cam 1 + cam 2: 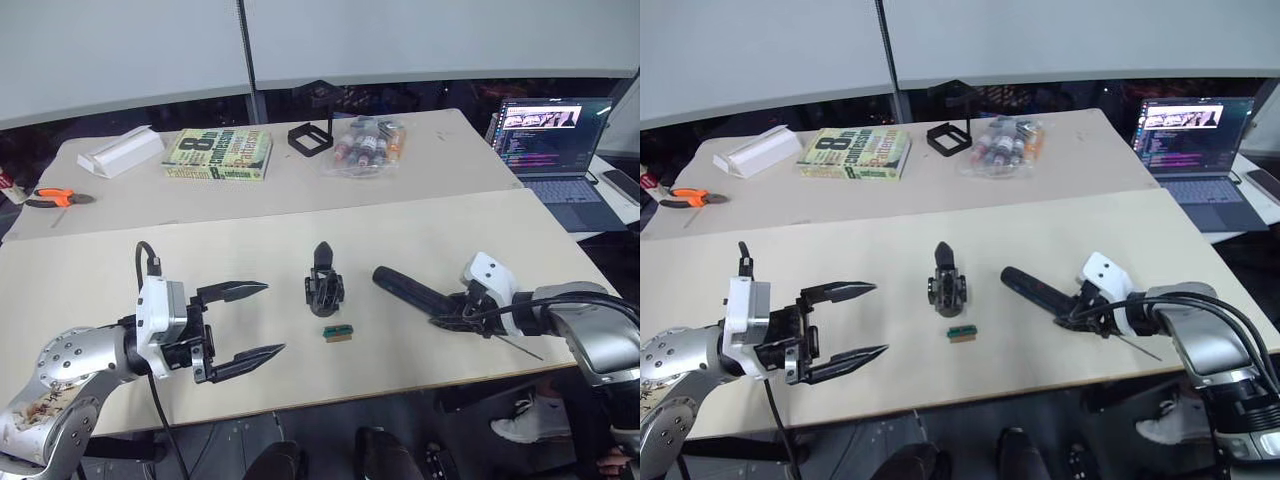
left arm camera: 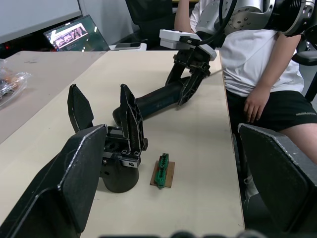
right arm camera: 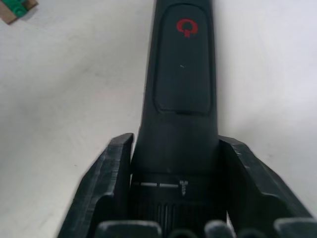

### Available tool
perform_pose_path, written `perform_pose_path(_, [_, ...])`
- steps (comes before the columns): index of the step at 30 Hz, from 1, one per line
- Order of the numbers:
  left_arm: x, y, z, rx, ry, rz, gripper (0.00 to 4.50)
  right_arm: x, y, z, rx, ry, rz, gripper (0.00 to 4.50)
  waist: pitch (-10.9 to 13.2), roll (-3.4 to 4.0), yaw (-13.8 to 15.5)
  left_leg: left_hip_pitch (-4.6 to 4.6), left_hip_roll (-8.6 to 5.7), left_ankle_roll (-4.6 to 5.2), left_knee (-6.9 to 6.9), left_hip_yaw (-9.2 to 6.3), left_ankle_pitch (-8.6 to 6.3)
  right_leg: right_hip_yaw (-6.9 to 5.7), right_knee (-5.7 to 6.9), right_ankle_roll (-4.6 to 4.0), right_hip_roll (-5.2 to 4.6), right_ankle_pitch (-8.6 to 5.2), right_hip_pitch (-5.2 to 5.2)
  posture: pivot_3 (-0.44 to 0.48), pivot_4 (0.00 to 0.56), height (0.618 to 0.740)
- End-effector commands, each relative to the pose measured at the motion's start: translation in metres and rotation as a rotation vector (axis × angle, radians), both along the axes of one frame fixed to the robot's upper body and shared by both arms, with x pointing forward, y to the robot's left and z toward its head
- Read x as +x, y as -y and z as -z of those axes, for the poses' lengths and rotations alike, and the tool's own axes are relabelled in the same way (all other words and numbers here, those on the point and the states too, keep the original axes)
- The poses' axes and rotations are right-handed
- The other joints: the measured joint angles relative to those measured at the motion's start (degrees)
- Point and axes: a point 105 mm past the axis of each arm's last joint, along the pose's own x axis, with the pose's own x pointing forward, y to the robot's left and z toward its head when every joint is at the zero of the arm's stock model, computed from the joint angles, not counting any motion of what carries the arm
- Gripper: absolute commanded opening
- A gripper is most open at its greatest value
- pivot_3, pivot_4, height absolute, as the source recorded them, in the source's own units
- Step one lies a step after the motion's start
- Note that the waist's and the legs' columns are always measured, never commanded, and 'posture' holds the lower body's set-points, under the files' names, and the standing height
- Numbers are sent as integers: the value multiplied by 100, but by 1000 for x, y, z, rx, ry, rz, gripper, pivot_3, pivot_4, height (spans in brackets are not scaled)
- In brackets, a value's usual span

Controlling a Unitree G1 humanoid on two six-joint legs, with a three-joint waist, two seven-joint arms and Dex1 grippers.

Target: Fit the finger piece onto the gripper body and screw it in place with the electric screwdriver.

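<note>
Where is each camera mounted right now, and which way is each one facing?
Left eye and right eye views: on the head, looking forward and down over the beige table; both arms show, the left tool open, the right tool shut on the thick black cylindrical electric screwdriver.
Left wrist view: along its own black fingers toward the small black gripper body and a seated person.
Right wrist view: along the screwdriver's barrel.
Shared: the small green-and-tan block.

gripper body (image 1: 325, 288) upright; electric screwdriver (image 1: 412, 291) flat
</note>
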Motion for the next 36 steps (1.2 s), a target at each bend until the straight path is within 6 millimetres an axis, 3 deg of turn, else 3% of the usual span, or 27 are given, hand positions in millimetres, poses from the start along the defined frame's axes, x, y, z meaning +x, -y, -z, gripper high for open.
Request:
perform_pose_path(1, [-3,3,-7,5,44,6,4500,2,2,-14,-13,14,-10,3992,0,0,10,0,0,0,0,0,0,-1,-1,0,0,0,0,0,150,740])
perform_pose_path(2, [-2,2,-8,5,46,3,4500,2,2,-15,-13,9,-10,4421,0,0,15,0,0,0,0,0,0,-1,-1,0,0,0,0,0,150,740])
perform_pose_path(3, [-2,2,-8,6,46,1,4500,1,2,-17,-12,-5,-14,4465,0,0,18,-1,0,0,0,0,0,-1,-2,0,0,0,1,0,150,740])
perform_pose_path(10, [0,-3,-8,12,51,-27,4500,-17,5,-38,-208,-236,-52,4465,0,1,32,-1,1,3,3,1,-1,-4,-2,-1,-2,1,0,0,150,740])
perform_pose_path(16, [-2,-1,-5,21,44,-18,4500,-11,4,-51,-339,-355,47,4465,2,-2,26,-7,4,3,2,1,-2,-9,-6,-2,-2,1,-3,0,150,740])
perform_pose_path(28, [-16,15,1,12,10,43,4500,11,-12,-32,-475,-336,26,4465,2,-3,75,-11,3,1,3,1,-2,-15,-7,-2,-6,1,-7,0,150,740])
perform_pose_path(36, [-17,17,-1,6,17,39,4500,14,-4,-13,-577,-330,-3,4465,2,-3,81,-11,3,0,2,1,-1,-17,-9,-2,-6,1,-8,0,150,740])
